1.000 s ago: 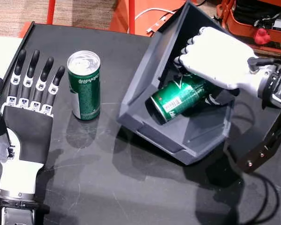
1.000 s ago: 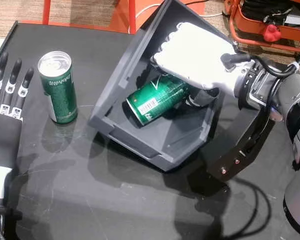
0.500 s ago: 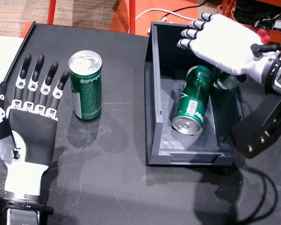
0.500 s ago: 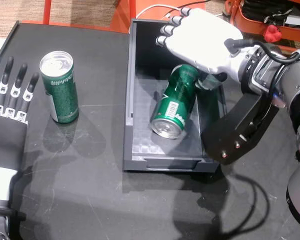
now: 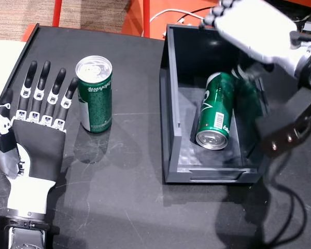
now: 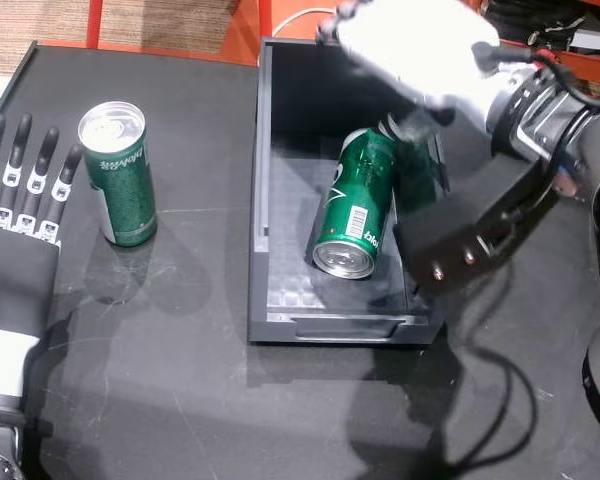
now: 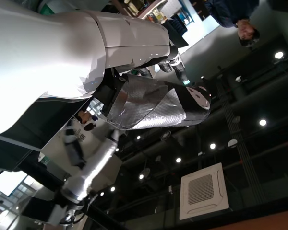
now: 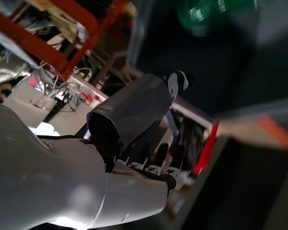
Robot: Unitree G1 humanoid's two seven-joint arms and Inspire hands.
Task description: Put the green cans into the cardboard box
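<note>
The upright can (image 5: 94,94) stands just beside the fingertips of the open, empty left hand (image 5: 33,135), well apart from the empty right hand (image 5: 254,28) above the box (image 5: 168,104).

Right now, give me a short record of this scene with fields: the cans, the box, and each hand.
can in box: green can lying on its side inside, top end toward the near wall
can outside: green can upright on the table, left of the box
box: dark open box, flat on the table
left hand: open, palm up above the table, fingers extended
right hand: open, above the box's far end, holding nothing
</note>
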